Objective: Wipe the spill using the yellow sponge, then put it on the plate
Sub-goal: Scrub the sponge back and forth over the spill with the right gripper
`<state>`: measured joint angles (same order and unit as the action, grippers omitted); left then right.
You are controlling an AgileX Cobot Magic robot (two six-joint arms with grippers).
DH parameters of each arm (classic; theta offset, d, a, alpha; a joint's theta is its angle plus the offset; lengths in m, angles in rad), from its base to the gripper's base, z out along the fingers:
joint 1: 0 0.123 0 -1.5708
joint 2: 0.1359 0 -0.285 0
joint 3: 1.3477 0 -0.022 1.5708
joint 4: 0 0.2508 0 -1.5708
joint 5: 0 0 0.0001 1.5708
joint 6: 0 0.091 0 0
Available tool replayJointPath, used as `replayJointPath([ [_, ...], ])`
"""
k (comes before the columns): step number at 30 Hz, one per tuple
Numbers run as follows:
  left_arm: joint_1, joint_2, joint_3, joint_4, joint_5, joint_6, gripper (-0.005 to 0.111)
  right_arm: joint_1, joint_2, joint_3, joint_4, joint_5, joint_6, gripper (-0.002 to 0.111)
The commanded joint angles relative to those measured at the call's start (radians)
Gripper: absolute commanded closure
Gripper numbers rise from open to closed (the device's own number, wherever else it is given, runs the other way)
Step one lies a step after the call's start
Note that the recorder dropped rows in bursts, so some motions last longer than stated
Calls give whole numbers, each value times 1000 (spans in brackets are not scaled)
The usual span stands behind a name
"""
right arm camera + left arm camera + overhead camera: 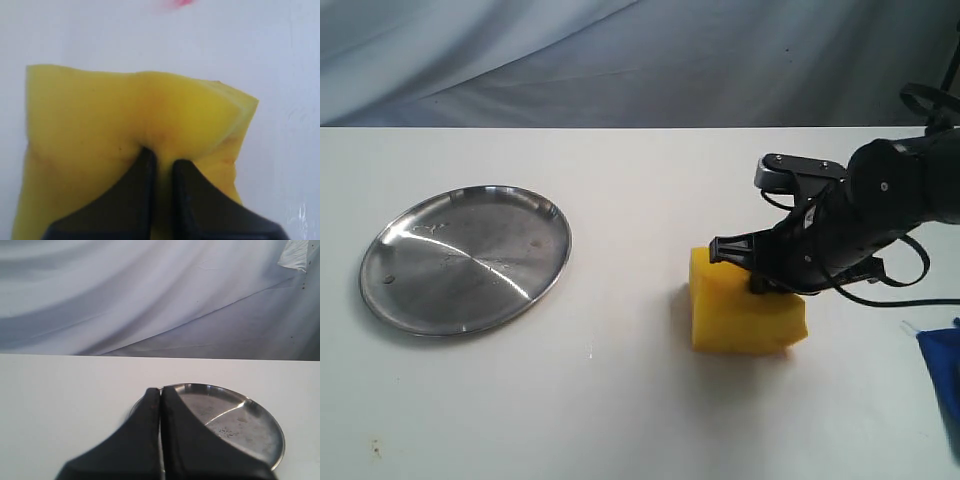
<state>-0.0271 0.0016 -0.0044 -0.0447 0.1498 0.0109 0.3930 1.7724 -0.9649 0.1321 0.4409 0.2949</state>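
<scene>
Yellow sponge (745,315) sits on the counter (620,420), well right of the plate (465,258), pinched deep into its top by the right gripper (757,283), jaws nearly together; left gripper (160,396) is clamped closed, empty, near the plate

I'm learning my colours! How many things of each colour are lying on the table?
Yellow: 1, the sponge
Silver: 1, the plate
Blue: 1, the cloth
Total: 3
</scene>
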Motion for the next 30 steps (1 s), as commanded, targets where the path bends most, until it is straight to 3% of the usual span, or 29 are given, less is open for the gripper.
replayJointPath([
  [1, -1, -2, 4, 1, -4, -1, 105, -19, 82, -97, 9, 6, 5, 108],
  [16, -1, -2, 4, 1, -4, -3, 105, 151, 327, -457, 9, 159, 5, 108],
  [25, -1, -2, 4, 1, -4, -1, 105, 281, 325, -453, 3, 244, -9, 108],
  [30, -1, -2, 4, 1, -4, -3, 105, 333, 262, -343, 3, 191, -14, 108],
])
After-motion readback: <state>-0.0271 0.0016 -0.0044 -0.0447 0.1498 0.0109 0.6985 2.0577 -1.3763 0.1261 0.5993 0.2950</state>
